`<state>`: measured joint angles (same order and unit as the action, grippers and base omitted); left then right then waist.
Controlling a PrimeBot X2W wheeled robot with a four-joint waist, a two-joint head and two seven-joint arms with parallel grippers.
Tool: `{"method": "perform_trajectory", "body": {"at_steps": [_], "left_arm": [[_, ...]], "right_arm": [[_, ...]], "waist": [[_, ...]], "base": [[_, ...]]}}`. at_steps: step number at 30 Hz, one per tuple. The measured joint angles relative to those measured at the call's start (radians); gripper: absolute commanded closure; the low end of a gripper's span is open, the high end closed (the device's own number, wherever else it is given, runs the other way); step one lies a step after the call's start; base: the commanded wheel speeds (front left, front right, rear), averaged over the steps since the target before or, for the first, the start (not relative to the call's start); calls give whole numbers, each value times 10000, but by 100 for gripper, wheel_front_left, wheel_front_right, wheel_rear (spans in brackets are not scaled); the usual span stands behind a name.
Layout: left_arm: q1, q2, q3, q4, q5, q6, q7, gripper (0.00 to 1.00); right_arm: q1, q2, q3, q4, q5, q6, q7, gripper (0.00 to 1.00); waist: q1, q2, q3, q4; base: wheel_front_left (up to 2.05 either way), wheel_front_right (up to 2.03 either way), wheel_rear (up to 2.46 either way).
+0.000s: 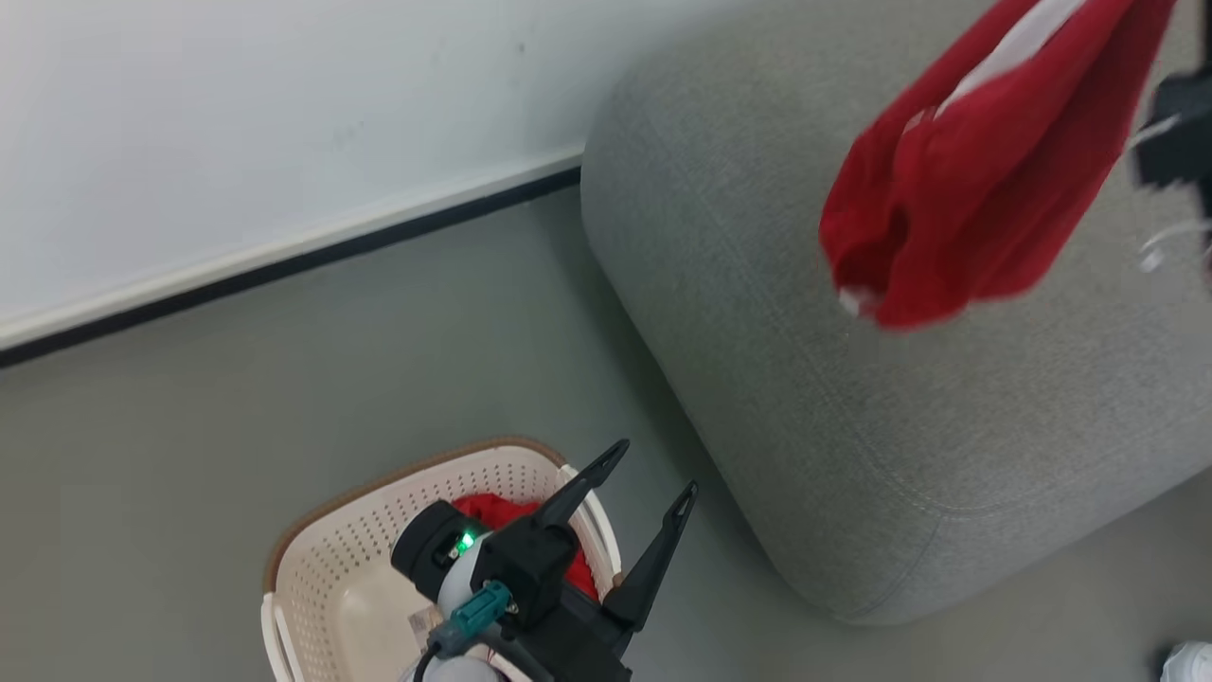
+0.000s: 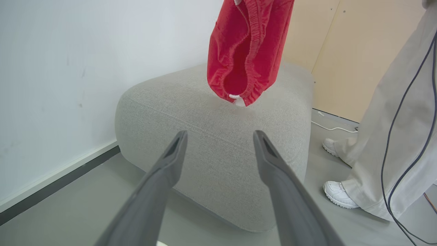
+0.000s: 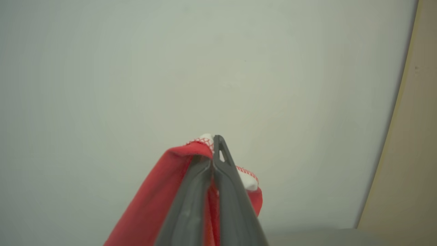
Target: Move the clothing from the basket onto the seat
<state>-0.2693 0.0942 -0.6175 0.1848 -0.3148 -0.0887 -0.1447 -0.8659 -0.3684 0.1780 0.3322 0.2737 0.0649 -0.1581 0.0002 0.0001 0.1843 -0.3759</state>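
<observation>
Head view: red clothing pinched in the tightly closed right jaws and hung high over the grey seat, likely so as to drop onto it. Left jaws spread wide and empty above the basket, likely ready for the next grab. More red cloth down in there, mostly hidden behind the left arm, so hard to tell how much.

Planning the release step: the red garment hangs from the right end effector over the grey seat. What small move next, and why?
Probably lower the right end effector slightly before releasing. It is shut on the red garment, which hangs over the seat, its hem seemingly not yet touching; a short descent should let the fabric settle there rather than drop.
</observation>
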Motion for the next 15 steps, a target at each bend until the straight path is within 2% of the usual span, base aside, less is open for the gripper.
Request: {"method": "perform_trajectory", "body": {"at_steps": [8,15], "left_arm": [[-642,148,6,-802,178,-6,307,0],[-977,339,163,-1168,224,-8,550,0]], "right_arm": [[-2801,-1580,-815,1661,-282,100,146,100],[-3965,-2113,-888,2989,-485,100,148,100]], "waist": [[1,0,1126,631],[0,0,1932,1249]], "base": [[0,0,0],[0,0,0]]}}
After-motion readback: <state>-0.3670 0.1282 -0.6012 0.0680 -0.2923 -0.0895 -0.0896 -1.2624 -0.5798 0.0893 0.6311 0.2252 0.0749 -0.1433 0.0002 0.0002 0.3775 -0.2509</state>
